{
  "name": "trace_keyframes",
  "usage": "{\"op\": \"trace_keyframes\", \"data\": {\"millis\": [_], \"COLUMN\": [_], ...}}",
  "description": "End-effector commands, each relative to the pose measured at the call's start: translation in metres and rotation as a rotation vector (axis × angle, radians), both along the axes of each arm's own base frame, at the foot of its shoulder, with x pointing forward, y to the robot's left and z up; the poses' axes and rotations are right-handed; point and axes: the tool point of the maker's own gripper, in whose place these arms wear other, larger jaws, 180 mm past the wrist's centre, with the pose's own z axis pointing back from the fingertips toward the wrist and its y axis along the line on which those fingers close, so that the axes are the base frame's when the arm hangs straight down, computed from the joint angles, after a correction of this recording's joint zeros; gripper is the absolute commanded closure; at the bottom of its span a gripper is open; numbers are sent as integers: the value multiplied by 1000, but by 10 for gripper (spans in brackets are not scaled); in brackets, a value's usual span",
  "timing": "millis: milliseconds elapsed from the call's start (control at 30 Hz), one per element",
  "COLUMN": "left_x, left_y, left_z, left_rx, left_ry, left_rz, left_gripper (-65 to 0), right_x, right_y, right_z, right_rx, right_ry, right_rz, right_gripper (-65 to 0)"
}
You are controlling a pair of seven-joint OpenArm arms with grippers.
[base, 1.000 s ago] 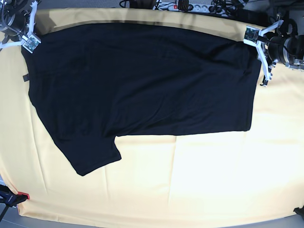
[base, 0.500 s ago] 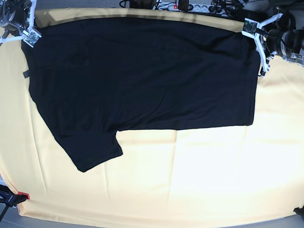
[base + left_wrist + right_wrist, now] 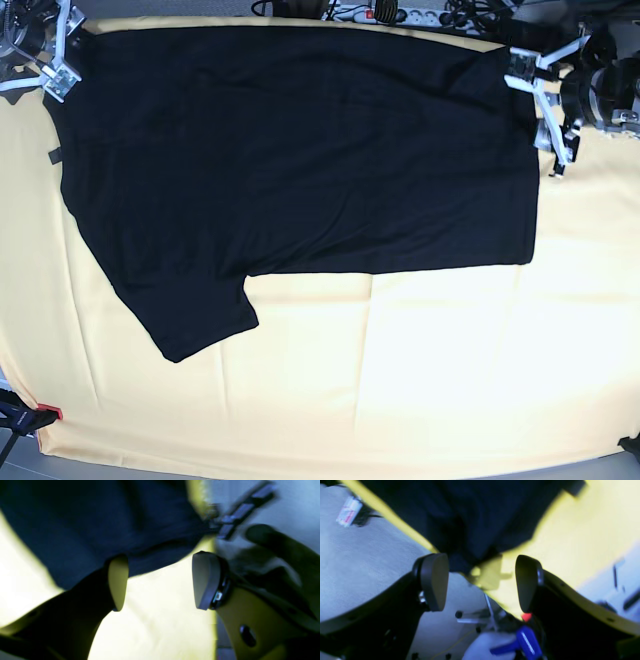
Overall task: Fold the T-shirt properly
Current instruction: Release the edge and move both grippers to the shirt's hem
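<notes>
Lying flat across the far half of the counter (image 3: 420, 400), the black T-shirt (image 3: 300, 150) shows only its plain side, spread on a pale yellow cloth (image 3: 450, 350) that covers the whole surface. One short sleeve (image 3: 190, 315) sticks out toward the near left corner. The shirt's far edge runs along the counter's far edge.

At the far right corner, the left tool (image 3: 160, 582) hangs with its pads spread wide; between them is only yellow cloth, with the shirt's edge just beyond. At the far left corner, the right tool (image 3: 481, 582) is likewise spread, holding nothing, with the shirt's corner and the counter's edge beyond it.

Both wrist views are blurred. A power strip (image 3: 375, 12) and cables lie past the far edge, partly cut off. A small red piece (image 3: 50, 411) sits at the near left corner; what it is cannot be made out.
</notes>
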Motion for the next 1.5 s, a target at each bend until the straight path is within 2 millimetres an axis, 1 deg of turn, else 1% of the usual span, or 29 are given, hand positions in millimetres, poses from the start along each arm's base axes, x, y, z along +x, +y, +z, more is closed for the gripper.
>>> {"op": "trace_keyframes", "data": {"millis": [0,100,167,233,300,333,367,433,467,600,667,733,800,867,933,967,1067,1167,1200,1367,1467], "left_x": [8,16,27,46,68,76,83,100,112,170,197,216,226,231,228,225,214,211,210,206,200], "left_y": [-2,-1,-3,-4,-3,0,2,12,19,55,73,85,87,88,87,86,83,83,80,51,26], "left_z": [6,10,14,22,32,34,31,22,17,3,0,-5,-9,-11,-16,-22,-46,-61,-65,-79,-82], "left_rx": [-8,-8,-25,-51,-76,-88,-99,-117,-127,-175,-245,-373,-553,-749,-900,-947,-1014,-1054,-1058,-1077,-1101], "left_ry": [-33,-67,-118,-220,-346,-380,-397,-428,-454,-584,-611,-565,-450,-314,-177,-113,32,81,95,180,262], "left_rz": [2,16,50,116,183,221,257,342,398,654,828,1012,1173,1316,1387,1415,1487,1535,1533,1494,1432], "left_gripper": [-404,-403,-403,-403,-403,-403,-403,-403,-403,-403,-403,-403,-403,-403,-403,-403,-403,-403,-403,-403,-403], "right_x": [6,14,22,37,52,58,63,69,71,74,74,74,74,74,74,74,76,77,77,78,77], "right_y": [-7,-22,-28,-24,-14,-8,-4,-4,-5,-4,-4,-4,-4,-4,-4,-4,-4,-3,-3,0,0], "right_z": [9,21,29,38,44,47,50,54,55,57,57,57,57,57,57,57,59,59,59,59,59], "right_rx": [-31,-74,-85,-47,18,53,79,84,80,82,81,82,82,83,83,83,86,88,88,108,107], "right_ry": [-27,-72,-117,-208,-301,-342,-374,-404,-412,-424,-424,-424,-424,-424,-425,-425,-434,-441,-441,-440,-440], "right_rz": [2,-24,-39,-51,-48,-43,-44,-49,-50,-49,-49,-49,-50,-52,-51,-51,-48,-48,-47,-49,-49], "right_gripper": [-435,-435,-435,-435,-435,-435,-435,-435,-435,-435,-435,-435,-435,-435,-435,-435,-435,-435,-435,-435,-435]}}
